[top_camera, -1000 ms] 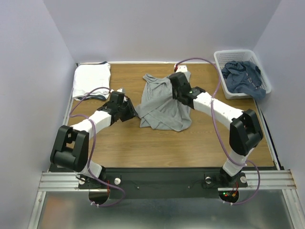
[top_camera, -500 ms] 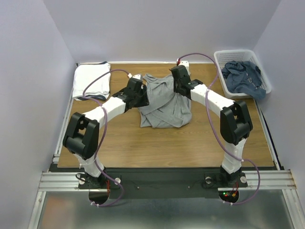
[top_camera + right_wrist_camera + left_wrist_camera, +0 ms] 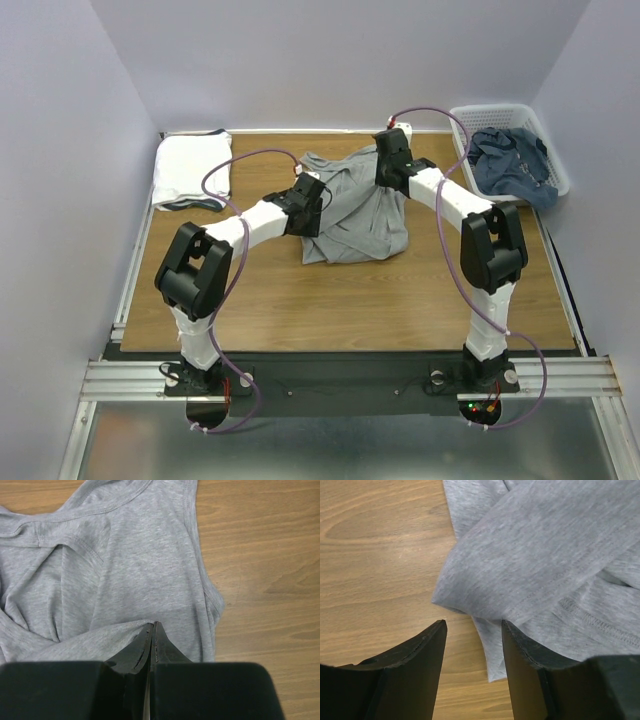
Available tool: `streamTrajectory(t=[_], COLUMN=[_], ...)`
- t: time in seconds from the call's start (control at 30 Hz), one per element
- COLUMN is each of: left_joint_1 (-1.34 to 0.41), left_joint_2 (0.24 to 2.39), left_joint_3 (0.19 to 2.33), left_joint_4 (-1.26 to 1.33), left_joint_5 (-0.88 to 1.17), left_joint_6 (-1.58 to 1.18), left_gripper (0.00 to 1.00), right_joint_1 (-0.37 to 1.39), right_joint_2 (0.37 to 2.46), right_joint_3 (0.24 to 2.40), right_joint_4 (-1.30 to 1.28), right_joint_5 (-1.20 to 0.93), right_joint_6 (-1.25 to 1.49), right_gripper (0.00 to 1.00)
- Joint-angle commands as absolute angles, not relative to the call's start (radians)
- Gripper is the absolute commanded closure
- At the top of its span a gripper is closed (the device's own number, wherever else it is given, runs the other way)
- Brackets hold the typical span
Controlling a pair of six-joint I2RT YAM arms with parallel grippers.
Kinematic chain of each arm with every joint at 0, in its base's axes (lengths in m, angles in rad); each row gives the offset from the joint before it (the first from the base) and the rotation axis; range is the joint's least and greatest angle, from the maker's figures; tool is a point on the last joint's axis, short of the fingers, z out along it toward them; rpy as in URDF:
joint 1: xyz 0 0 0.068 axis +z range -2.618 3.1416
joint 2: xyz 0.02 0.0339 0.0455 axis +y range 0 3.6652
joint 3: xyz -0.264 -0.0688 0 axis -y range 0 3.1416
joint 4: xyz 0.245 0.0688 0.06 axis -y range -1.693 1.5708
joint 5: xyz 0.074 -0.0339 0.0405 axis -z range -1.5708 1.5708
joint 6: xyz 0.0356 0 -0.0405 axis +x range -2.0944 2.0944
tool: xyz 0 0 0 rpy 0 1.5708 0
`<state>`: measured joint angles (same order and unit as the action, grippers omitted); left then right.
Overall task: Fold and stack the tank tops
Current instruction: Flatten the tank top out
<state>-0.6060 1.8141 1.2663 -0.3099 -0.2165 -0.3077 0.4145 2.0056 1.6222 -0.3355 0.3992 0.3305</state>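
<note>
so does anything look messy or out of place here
The grey tank top mid-table is bunched and twisted, folds lapping over each other rather than lying flat. The blue garment is heaped loosely in the basket. The folded white top at far left looks tidy.

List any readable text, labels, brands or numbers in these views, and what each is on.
None: no text can be read in any view.
Grey tank top: plain knit, no print or tag showing.
Folded white top, blue top, basket: no lettering visible.
Arms: no markings large enough to read.
</note>
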Motion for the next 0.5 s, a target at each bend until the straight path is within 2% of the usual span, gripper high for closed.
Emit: streamTrajectory(t=[0.0,0.47], left_joint_1=[-0.649,-0.721], left_joint_2=[1.807,1.907], left_joint_3=[1.328,1.444], left_joint_4=[-0.333,-0.38], left_joint_5=[-0.268,-0.377], left_joint_6=[-0.249,-0.222], left_gripper=[0.41,0.41], right_joint_1=[0.414,0.411], right_joint_2=[2.011,2.016], right_joint_3=[1.663,1.663], right_joint_4=[-0.314,-0.311], right_joint_5=[0.374,0.35], right_joint_6=[0.351,0.357], right_gripper=[0.99,1.0])
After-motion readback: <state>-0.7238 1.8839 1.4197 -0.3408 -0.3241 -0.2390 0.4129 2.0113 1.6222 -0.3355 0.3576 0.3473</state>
